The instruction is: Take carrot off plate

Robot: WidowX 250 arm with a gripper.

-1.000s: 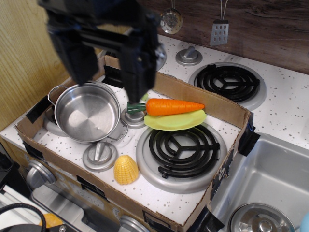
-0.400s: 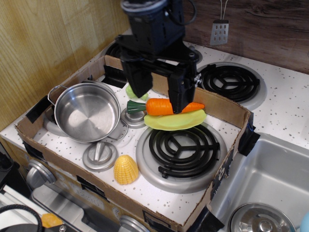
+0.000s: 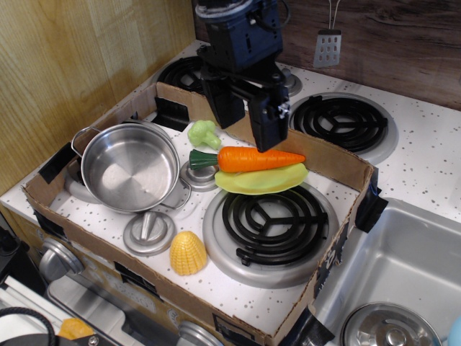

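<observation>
White speckled toy stove top serves as the table, w/ a wood-grain wall behind and a low cardboard tray set over its front burners.

Carrot lies horizontal on the plate, green stem end pointing left and overhanging the plate edge, tip pointing right. Plate sits at the rear edge of the front coil burner, inside the tray.

Hand hangs above and just behind the carrot, fingers pointing down and spread apart, nothing between them; released state. Right finger tip appears just above the carrot's mid section; contact cannot be confirmed.

Broccoli sits left of the hand, near the carrot stem. Steel pot stands further left, upright, handle side facing the wall. Corn cob rests at the tray front, well apart from the plate. Rear coil burner is outside the tray. Spatula hangs on the back wall. Sink occupies the lower right.
</observation>
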